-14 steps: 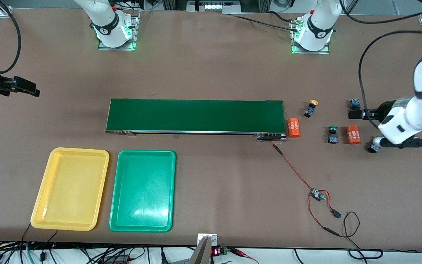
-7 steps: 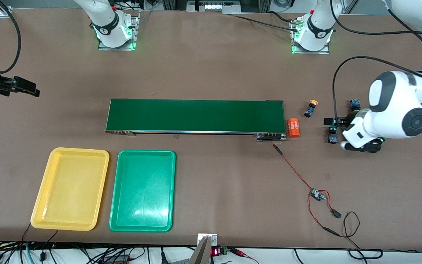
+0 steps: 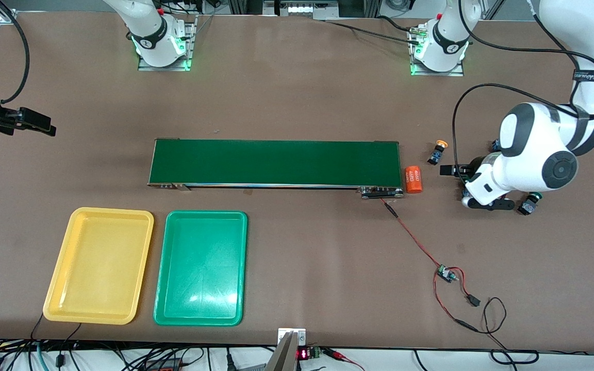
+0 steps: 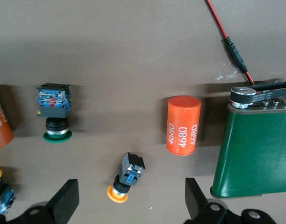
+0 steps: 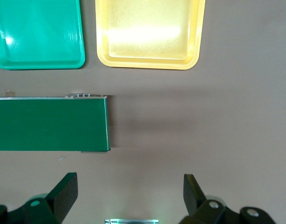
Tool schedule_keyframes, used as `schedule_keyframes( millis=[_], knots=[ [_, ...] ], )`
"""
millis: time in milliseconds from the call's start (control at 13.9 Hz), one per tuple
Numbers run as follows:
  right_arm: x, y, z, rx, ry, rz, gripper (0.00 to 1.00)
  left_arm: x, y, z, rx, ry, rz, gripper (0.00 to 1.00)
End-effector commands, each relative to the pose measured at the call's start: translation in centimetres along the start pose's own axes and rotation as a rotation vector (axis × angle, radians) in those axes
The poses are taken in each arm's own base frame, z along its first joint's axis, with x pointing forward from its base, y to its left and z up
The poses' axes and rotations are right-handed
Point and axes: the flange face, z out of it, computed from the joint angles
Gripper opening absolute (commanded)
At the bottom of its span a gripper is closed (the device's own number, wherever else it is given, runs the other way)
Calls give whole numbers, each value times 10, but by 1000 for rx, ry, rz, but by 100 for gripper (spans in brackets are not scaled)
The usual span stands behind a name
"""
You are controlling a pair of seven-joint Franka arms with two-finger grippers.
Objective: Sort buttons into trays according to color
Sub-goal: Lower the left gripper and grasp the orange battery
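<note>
— Two trays, yellow tray (image 3: 98, 265) and green tray (image 3: 200, 268), sit beside each other. Where are the buttons?

— By the belt's (image 3: 275, 163) end. Left gripper (image 4: 129, 205) hangs over a yellow button (image 4: 125, 177), fingers apart, holding nothing. Right gripper (image 5: 129, 198) waits, fingers apart too.

Left gripper (image 4: 129, 205) now nearer the conveyor belt (image 3: 275, 163), over the yellow-capped button (image 4: 125, 178)

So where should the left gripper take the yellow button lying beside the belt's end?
Grip the yellow button across its blocky black-and-blue body, coming from above. It lies tipped on its side, cap toward the open left gripper, so the flat body sides suit the fingers better than the round cap.
</note>
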Motion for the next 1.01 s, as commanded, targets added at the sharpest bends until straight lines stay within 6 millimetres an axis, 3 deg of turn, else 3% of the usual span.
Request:
schedule_keyframes(
  millis=[0,144,433,649,937],
  knots=[
    [1,2,-2,9,-7,-14,100,-4,8,-3,-8,33,4,100],
    [1,2,-2,9,-7,-14,100,-6,8,1,-6,25,6,100],
    [1,2,-3,8,-4,-14,100,-21,2,38,1,71,2,100],
    [1,2,-3,8,-4,-14,100,-12,14,38,-39,141,-12,100],
    [1,2,-3,8,-4,-14,100,-3,35,64,-76,143,3,100]
  ],
)
